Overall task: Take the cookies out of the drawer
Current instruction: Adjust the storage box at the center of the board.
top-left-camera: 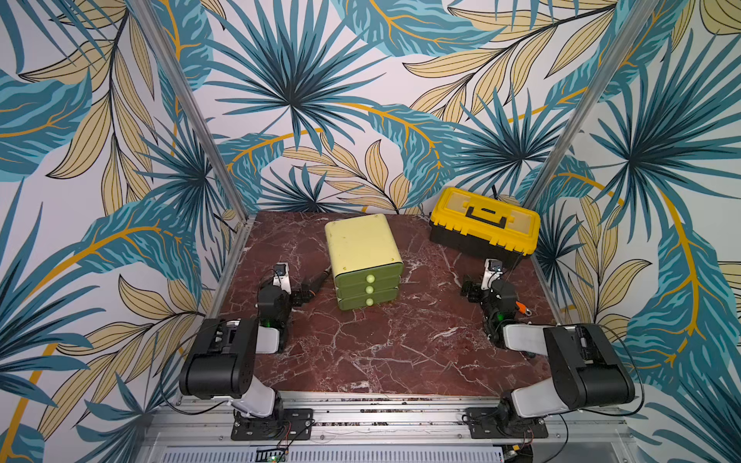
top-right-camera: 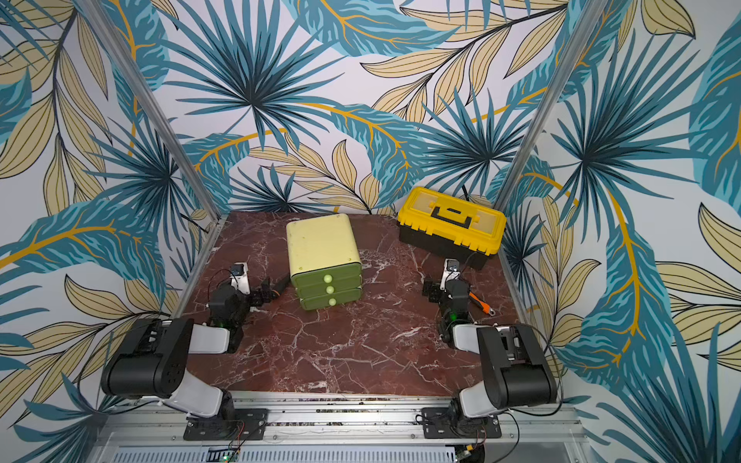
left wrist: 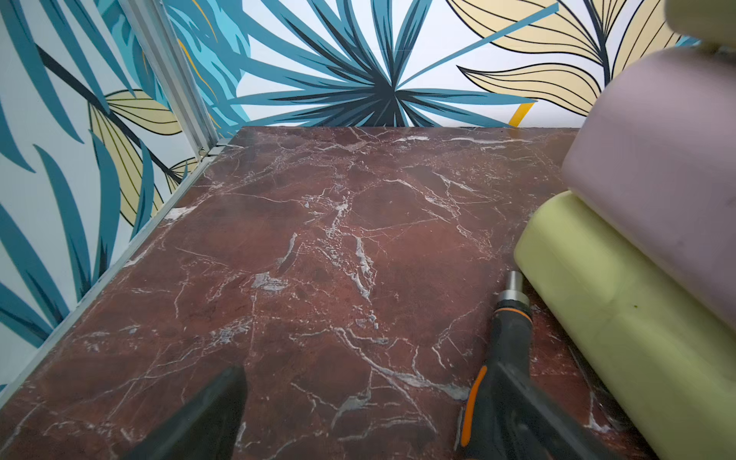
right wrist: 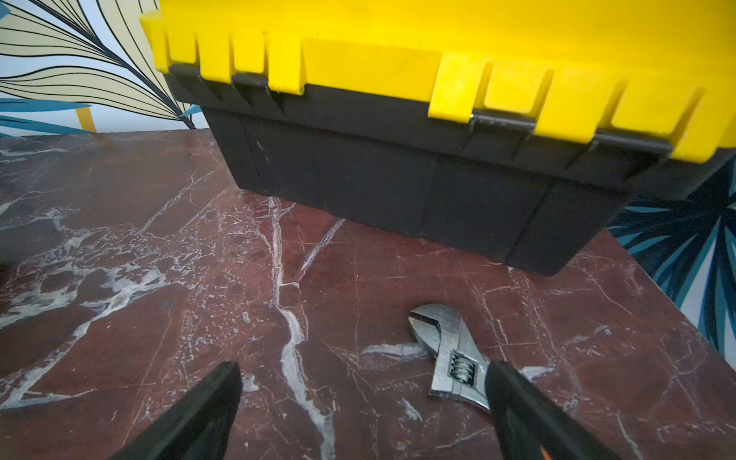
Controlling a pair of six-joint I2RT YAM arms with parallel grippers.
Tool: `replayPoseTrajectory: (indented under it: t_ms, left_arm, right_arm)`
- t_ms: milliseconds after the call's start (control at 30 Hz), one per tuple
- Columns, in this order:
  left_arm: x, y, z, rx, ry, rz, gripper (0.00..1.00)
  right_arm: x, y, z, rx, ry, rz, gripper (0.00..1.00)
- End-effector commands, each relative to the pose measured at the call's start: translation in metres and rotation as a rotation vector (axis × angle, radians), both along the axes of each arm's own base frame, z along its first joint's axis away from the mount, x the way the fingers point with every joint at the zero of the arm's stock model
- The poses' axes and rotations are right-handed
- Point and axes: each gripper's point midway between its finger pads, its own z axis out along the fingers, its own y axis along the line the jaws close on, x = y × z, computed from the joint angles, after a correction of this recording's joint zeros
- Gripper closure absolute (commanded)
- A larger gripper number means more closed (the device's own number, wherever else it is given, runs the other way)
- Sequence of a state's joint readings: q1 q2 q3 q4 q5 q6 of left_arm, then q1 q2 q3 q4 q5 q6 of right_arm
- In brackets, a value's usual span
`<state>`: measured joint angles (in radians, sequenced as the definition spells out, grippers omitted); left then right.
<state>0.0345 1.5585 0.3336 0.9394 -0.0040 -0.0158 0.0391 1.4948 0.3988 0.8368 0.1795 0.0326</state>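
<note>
Green cabinet [top-left-camera: 363, 256] sits mid-table [top-left-camera: 381, 352], all 3 drawers [top-left-camera: 369, 289] shut. Cookies can't be seen in any view. Left gripper [left wrist: 368, 374] is low at the cabinet's left side, jaws wide apart, holding nothing. Screwdriver [left wrist: 511, 318] lies on the table, tip just beside the cabinet. Right gripper [right wrist: 364, 368] is also spread wide and empty, facing the yellow toolbox [right wrist: 398, 179]. Wrench [right wrist: 450, 350] lies flat near 1 finger.

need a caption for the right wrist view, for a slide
Open right gripper over the marble table, an adjustable wrench lying partly behind one finger, the yellow-lidded toolbox ahead.
</note>
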Motion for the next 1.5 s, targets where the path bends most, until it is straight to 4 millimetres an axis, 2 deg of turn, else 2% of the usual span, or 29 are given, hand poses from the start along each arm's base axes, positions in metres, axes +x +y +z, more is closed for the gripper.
replayPoseTrajectory:
  t_ms: [0, 667, 733, 833, 933, 1000, 1067, 1100, 1200, 1300, 1367, 1467]
  left_arm:
    - [0.012, 0.003, 0.019, -0.001, -0.058, 0.006, 0.0]
    - [0.012, 0.003, 0.019, -0.004, -0.058, 0.004, 0.0]
    - [0.009, 0.004, 0.022, -0.004, -0.081, 0.013, 0.0]
    - [-0.003, 0.008, 0.04, -0.006, -0.136, 0.041, 0.0]
    - [-0.012, 0.011, 0.065, -0.008, -0.162, 0.059, 0.0]
    - [-0.018, 0.013, 0.088, -0.028, -0.194, 0.078, 0.0]
    - [-0.022, 0.017, 0.107, -0.069, -0.21, 0.109, 0.0]
    - [-0.024, 0.016, 0.116, -0.099, -0.205, 0.109, 0.0]
    - [-0.029, 0.007, 0.132, -0.219, -0.151, 0.081, 0.0]
    - [-0.036, -0.011, 0.141, -0.379, -0.098, 0.027, 0.0]
    - [-0.04, -0.022, 0.143, -0.483, -0.066, -0.007, 0.0]
    - [-0.045, -0.035, 0.144, -0.624, -0.017, -0.035, 0.0]
  right_arm:
    - [0.003, -0.003, 0.003, 0.002, -0.015, -0.016, 0.0]
    - [0.003, -0.003, 0.004, 0.001, -0.018, -0.017, 0.0]
    - [0.001, -0.001, 0.015, -0.01, -0.053, 0.001, 0.0]
    - [-0.007, 0.008, 0.04, -0.003, -0.045, 0.06, 0.0]
    - [-0.018, 0.012, 0.078, 0.036, -0.104, 0.075, 0.0]
    - [-0.025, 0.011, 0.1, 0.138, -0.131, 0.043, 0.0]
    - [-0.034, 0.0, 0.106, 0.313, -0.095, -0.086, 0.0]
    - [-0.036, 0.003, 0.11, 0.358, -0.076, -0.087, 0.0]
    - [-0.034, 0.037, 0.119, 0.454, 0.002, 0.08, 0.01]
    - [-0.037, 0.066, 0.109, 0.565, 0.121, 0.172, 0.07]
    - [-0.042, 0.086, 0.101, 0.564, 0.179, 0.217, 0.09]
    - [-0.054, 0.123, 0.094, 0.451, 0.212, 0.319, 0.1]
